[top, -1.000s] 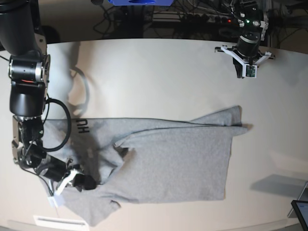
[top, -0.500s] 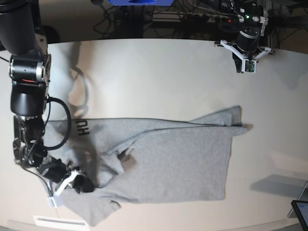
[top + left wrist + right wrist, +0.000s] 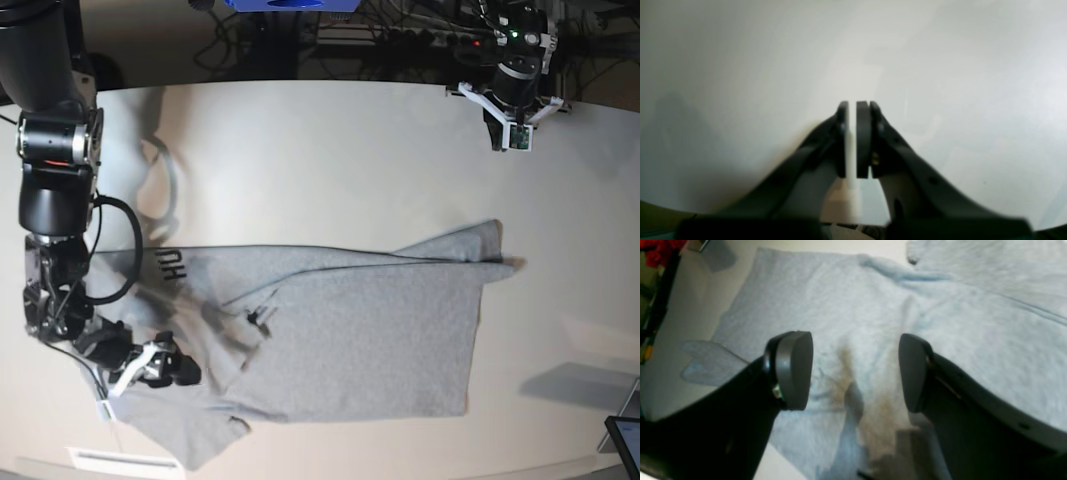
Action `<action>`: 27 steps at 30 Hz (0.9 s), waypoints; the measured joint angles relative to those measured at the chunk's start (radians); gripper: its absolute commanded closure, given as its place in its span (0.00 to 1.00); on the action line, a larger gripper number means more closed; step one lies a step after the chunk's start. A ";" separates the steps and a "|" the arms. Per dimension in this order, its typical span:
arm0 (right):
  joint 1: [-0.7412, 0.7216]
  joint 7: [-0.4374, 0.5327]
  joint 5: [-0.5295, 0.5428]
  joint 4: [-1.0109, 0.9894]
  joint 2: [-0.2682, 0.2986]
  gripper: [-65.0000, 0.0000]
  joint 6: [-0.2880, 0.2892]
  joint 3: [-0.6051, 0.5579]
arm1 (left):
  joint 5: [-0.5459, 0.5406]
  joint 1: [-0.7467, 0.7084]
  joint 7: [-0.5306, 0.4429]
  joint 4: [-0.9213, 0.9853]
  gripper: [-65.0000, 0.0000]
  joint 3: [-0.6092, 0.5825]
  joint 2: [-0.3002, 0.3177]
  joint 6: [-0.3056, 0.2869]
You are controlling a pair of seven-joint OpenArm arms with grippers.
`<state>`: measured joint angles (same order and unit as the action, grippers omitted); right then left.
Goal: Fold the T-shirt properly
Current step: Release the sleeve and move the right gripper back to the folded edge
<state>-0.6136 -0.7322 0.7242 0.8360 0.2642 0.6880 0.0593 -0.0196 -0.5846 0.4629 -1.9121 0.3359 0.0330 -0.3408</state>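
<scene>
The grey T-shirt (image 3: pixel 360 335) lies spread across the front half of the table, partly folded, with black letters (image 3: pixel 170 263) showing near its left end. In the base view my right gripper (image 3: pixel 183 372) hovers over the shirt's front left part. The right wrist view shows that gripper (image 3: pixel 857 371) open, its pads (image 3: pixel 795 370) apart above wrinkled fabric (image 3: pixel 846 306) and holding nothing. My left gripper (image 3: pixel 508 135) is far from the shirt, over the table's back right. Its jaws (image 3: pixel 852 110) are shut, a thin slit between them, with only bare tabletop (image 3: pixel 940 66) below.
Cables and a power strip (image 3: pixel 400 40) run behind the table's back edge. A tablet corner (image 3: pixel 625 440) sticks in at the front right. A white strip (image 3: pixel 120 460) lies at the front left edge. Something red (image 3: pixel 660 250) shows beyond the table in the right wrist view.
My right gripper has opened and let go of the shirt. The fold it held has dropped flatter. The left arm drew back slightly toward the far edge.
</scene>
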 measured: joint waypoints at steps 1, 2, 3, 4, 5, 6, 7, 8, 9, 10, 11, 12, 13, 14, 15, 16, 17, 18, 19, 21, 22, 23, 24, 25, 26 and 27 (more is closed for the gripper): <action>0.009 -0.037 0.000 0.011 0.007 0.42 0.000 0.002 | 0.000 0.003 0.000 0.000 0.94 0.000 0.000 0.000; 0.025 -0.079 -0.006 0.030 0.013 0.42 0.000 0.002 | -0.001 0.006 0.000 0.000 0.94 0.000 -0.001 0.000; 0.050 -0.111 -0.009 0.060 0.017 0.42 -0.004 0.001 | -0.003 0.011 0.001 -0.001 0.94 0.000 -0.003 -0.001; 0.082 -0.141 -0.010 0.103 0.020 0.42 -0.003 0.000 | -0.003 0.018 0.003 -0.002 0.93 0.000 -0.005 0.000; 0.121 -0.178 -0.014 0.156 0.020 0.42 0.001 -0.001 | -0.003 0.026 0.003 -0.002 0.92 0.003 -0.006 0.000; 0.158 -0.209 -0.022 0.217 0.019 0.42 0.001 -0.003 | -0.006 0.031 0.003 -0.005 0.88 0.003 -0.005 0.000; 0.193 -0.228 -0.027 0.285 0.018 0.42 0.000 -0.006 | -0.003 0.036 0.007 -0.016 0.82 0.004 -0.007 0.001; 0.221 -0.240 -0.022 0.352 0.020 0.42 -0.001 -0.006 | -0.004 0.043 0.007 -0.024 0.76 0.004 -0.008 0.000; 0.245 -0.246 -0.018 0.417 0.020 0.42 0.003 -0.006 | -0.004 0.050 0.007 -0.030 0.70 0.004 -0.008 0.000; 0.263 -0.246 -0.006 0.467 0.022 0.42 0.005 -0.005 | -0.006 0.059 0.007 -0.032 0.65 0.003 -0.006 0.000; 0.277 -0.243 0.000 0.507 0.025 0.42 0.007 -0.005 | -0.007 0.072 0.010 -0.032 0.60 0.004 -0.005 0.000; 0.288 -0.237 0.001 0.533 0.030 0.42 0.008 -0.005 | -0.003 0.087 0.012 -0.032 0.57 0.005 -0.004 0.000; 0.298 -0.236 0.003 0.540 0.035 0.42 0.009 -0.005 | -0.003 0.100 0.012 -0.032 0.54 0.004 -0.002 0.000; 0.307 -0.238 0.002 0.540 0.044 0.42 0.008 -0.005 | -0.004 0.112 0.011 -0.032 0.52 0.004 0.001 -0.001; 0.316 -0.250 -0.009 0.538 0.050 0.42 0.007 -0.004 | -0.005 0.126 0.012 -0.032 0.51 0.004 0.001 0.000; 0.323 -0.253 -0.018 0.531 0.058 0.42 0.007 -0.003 | -0.003 0.140 0.013 -0.032 0.51 0.004 0.000 0.000; 0.333 -0.251 -0.016 0.529 0.071 0.42 0.004 -0.003 | -0.005 0.154 0.012 -0.032 0.51 0.004 0.001 0.000; 0.340 -0.241 -0.011 0.529 0.083 0.42 -0.027 -0.003 | -0.001 0.168 0.012 -0.032 0.51 0.004 0.000 -0.001; 0.346 -0.222 -0.010 0.529 0.091 0.42 -0.068 -0.003 | 0.003 0.182 0.012 -0.032 0.51 0.004 0.001 -0.001; 0.364 -0.158 -0.013 0.533 0.118 0.42 -0.137 -0.005 | 0.006 0.213 0.014 -0.030 0.51 0.004 0.012 0.000; 0.379 -0.144 -0.028 0.545 0.130 0.42 -0.167 -0.006 | 0.007 0.232 0.014 -0.027 0.51 0.000 0.028 0.000; 0.393 -0.126 -0.066 0.556 0.136 0.42 -0.194 -0.004 | 0.004 0.250 0.005 -0.018 0.52 -0.004 0.045 -0.003; 0.404 -0.125 -0.114 0.565 0.137 0.42 -0.209 -0.003 | 0.000 0.270 0.003 -0.005 0.52 -0.005 0.058 -0.004; 0.412 -0.126 -0.158 0.570 0.134 0.42 -0.219 -0.003 | 0.005 0.294 0.004 0.012 0.52 -0.004 0.067 0.000; 0.417 -0.123 -0.199 0.578 0.131 0.42 -0.223 -0.005 | 0.008 0.319 0.004 0.033 0.52 -0.002 0.071 0.002; 0.419 -0.120 -0.238 0.583 0.117 0.42 -0.222 -0.005 | 0.009 0.344 0.002 0.060 0.52 -0.002 0.074 0.002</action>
<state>-0.1947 -0.8520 0.4862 1.4193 0.3813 0.4656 0.0544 -0.0109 -0.2401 0.4652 -1.8519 0.3344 0.1074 -0.3386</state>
